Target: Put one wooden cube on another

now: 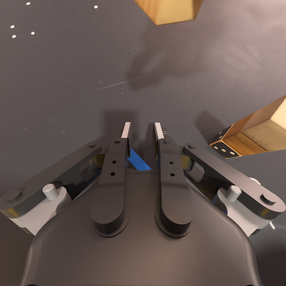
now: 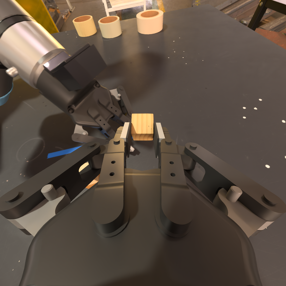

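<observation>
- Left wrist view: the left gripper hangs over the dark table with its fingers apart and nothing between the pads.
- A wooden cube shows at the top of the frame, well clear of the fingertips.
- A second wooden block with black dotted ends lies to the right, near the gripper but not touching it.
- A strip of blue tape shows on the table between the fingers.
- Right wrist view: the right gripper frames a wooden cube between its pads; whether they press it cannot be told.
- The left gripper reaches in just beside that cube.
- Three pale cylinders stand along the table's far edge.
</observation>
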Controlling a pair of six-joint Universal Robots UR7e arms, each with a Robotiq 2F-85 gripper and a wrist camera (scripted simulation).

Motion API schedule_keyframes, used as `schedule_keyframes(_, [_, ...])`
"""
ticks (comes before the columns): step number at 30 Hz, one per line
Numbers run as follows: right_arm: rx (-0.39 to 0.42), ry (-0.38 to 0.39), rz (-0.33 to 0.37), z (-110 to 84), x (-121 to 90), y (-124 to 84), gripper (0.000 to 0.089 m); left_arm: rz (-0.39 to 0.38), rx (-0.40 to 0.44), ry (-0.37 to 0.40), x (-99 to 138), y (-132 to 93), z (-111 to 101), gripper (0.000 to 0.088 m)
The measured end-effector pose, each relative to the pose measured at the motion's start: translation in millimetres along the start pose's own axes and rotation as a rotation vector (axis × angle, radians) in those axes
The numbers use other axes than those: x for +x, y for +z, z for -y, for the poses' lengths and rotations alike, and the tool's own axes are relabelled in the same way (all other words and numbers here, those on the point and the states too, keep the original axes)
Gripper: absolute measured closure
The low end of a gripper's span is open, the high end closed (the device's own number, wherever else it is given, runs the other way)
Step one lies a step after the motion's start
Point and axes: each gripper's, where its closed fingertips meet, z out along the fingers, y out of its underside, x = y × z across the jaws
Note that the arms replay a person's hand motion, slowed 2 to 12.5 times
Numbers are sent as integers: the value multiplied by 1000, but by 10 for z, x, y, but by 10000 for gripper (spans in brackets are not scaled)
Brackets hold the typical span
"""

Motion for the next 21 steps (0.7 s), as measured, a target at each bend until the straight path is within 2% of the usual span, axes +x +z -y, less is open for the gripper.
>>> schedule_keyframes(15, [0, -79, 89, -34, -483, -197, 637, -3, 0, -8, -5, 2, -1, 637])
schedule_keyframes(21, [-56, -120, 112, -144, -608, -239, 637, -2, 0, -8, -5, 1, -1, 637])
